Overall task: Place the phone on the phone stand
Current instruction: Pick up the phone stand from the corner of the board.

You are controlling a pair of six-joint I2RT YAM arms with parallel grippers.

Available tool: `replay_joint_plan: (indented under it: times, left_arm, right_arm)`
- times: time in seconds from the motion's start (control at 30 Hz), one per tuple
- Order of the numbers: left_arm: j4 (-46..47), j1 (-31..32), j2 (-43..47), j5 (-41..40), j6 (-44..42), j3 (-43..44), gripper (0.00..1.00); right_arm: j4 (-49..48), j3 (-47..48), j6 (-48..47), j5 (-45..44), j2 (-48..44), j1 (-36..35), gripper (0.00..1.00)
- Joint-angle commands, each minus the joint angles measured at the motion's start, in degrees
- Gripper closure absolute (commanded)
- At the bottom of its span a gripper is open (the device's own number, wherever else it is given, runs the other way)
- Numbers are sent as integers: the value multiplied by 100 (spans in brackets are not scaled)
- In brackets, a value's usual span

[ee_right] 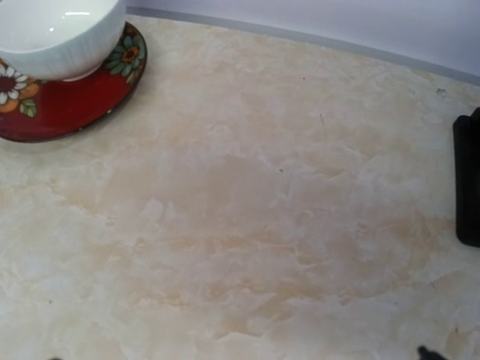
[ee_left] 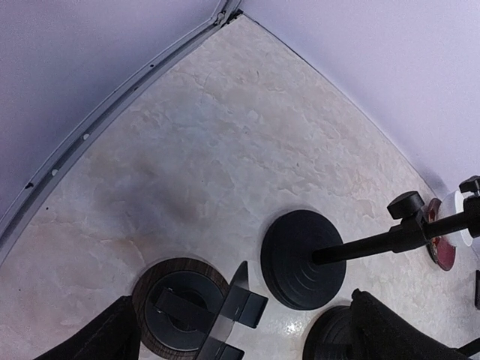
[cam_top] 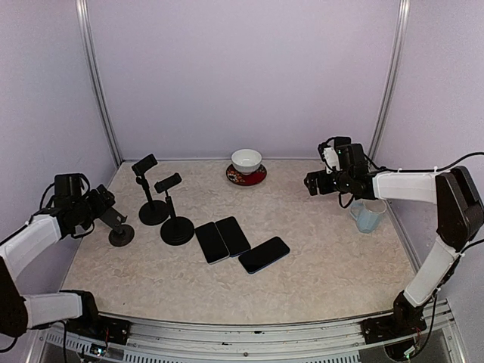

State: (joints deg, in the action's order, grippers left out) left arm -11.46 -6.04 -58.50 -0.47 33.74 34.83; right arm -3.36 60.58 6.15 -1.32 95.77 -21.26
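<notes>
Top external: phones [cam_top: 232, 235] centre, well apart from both jaws.

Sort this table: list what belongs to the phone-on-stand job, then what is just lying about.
Belongs to the job:
- phones, three, flat on the table
- phone stands, three, all vacant

Just lying about:
- white bowl
- red saucer under it
- blue cup
</notes>
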Motion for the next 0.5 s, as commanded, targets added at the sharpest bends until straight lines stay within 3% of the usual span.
replay_joint_plan:
  times: [0.0,0.47]
  left_arm:
    - [631,-115,212,224,282,-279,8]
    - [908,-143,313,295,485,-563,28]
  right_arm:
    - [-105,-46,-44,-33,21,-46,0]
    - [-93,-37,-71,-49,44,-46,0]
